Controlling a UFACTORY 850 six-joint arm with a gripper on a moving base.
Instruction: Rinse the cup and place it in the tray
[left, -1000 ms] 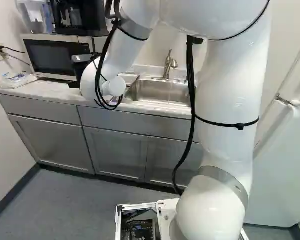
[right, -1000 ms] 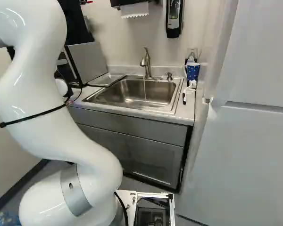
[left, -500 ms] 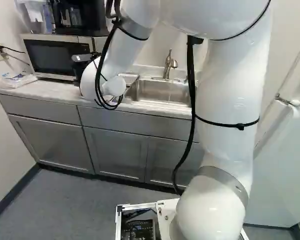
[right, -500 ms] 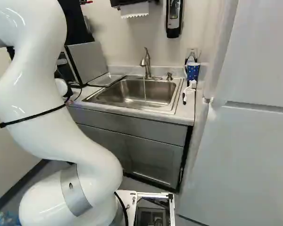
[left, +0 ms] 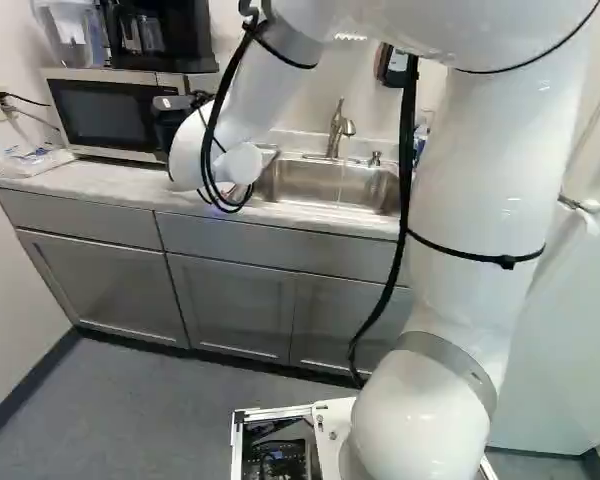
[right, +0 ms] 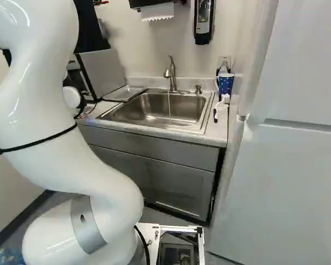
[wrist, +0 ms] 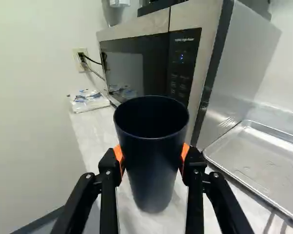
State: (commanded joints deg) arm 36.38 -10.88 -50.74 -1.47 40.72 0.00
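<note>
So the end effector (left: 170, 130) has the dark cup (wrist: 154, 168) pinched between its two fingers, with an orange pad (wrist: 118, 155) pressed on either side of it. The cup's open mouth faces up, and it's in front of the microwave (wrist: 141, 66). Can't really tell if its base touches the surface (left: 100, 180) or hangs a bit over it. The metal tray (wrist: 263, 161) lies off to one side of the cup, apart from it, on the stretch between the microwave and the sink (right: 154, 115). Water's running from the faucet (right: 170, 72) in a thin stream down into the sink, btw. Past the other side of the sink there's a blue patterned mug (right: 225, 84), with a white brush (right: 220, 104) just beside it. Over at the left of the left base view, a plastic package (left: 30, 160) lies near the microwave, and a black coffee maker (left: 160, 35) sits on top of the microwave. Up on the wall there's a soap dispenser (right: 203, 21) too, right by some paper towel (right: 157, 11) poking out.
</note>
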